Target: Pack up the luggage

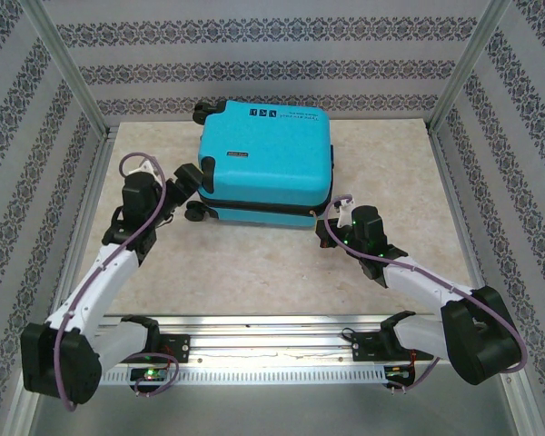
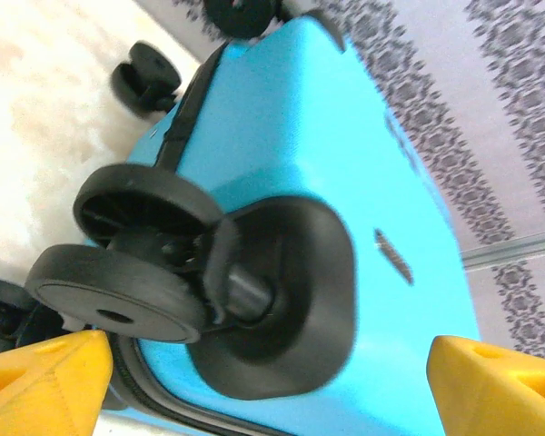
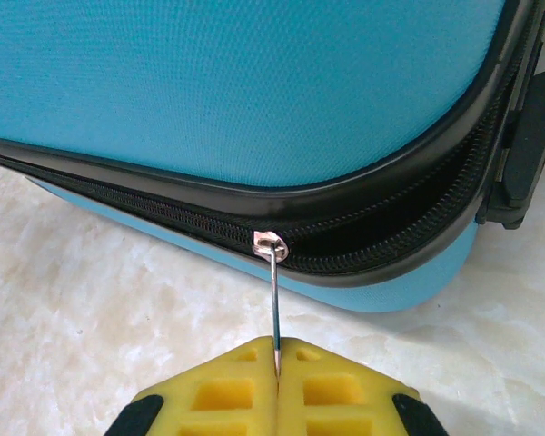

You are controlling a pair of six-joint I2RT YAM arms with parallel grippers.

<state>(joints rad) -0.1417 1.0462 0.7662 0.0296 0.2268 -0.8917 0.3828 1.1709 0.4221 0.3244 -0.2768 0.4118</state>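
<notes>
Where the left arm reaches forward over the table (image 1: 254, 272), my left fingers (image 2: 45, 386) are spread wide and hold nothing. They point at the left end of the luggage (image 1: 265, 154), near its nearer wheel corner. In the left wrist view, the double wheel (image 2: 118, 295) and its black housing (image 2: 282, 313) sit between the two yellow tips, which touch neither of them. A second wheel (image 2: 145, 77) shows farther along the same end.

The luggage lies flat on the table, in the far middle of the surface, with the turquoise shell facing up and the small dark print at its far edge.

On the right, my right fingers (image 3: 277, 391) are at the near right corner of the luggage, low over the table. They are pressed together on the thin metal zipper pull (image 3: 274, 304), which runs straight up from the tips to the slider (image 3: 271, 243). Left of the slider the zipper teeth are meshed. Right of the slider, around the corner, the two rows stand apart with a dark gap between them.
</notes>
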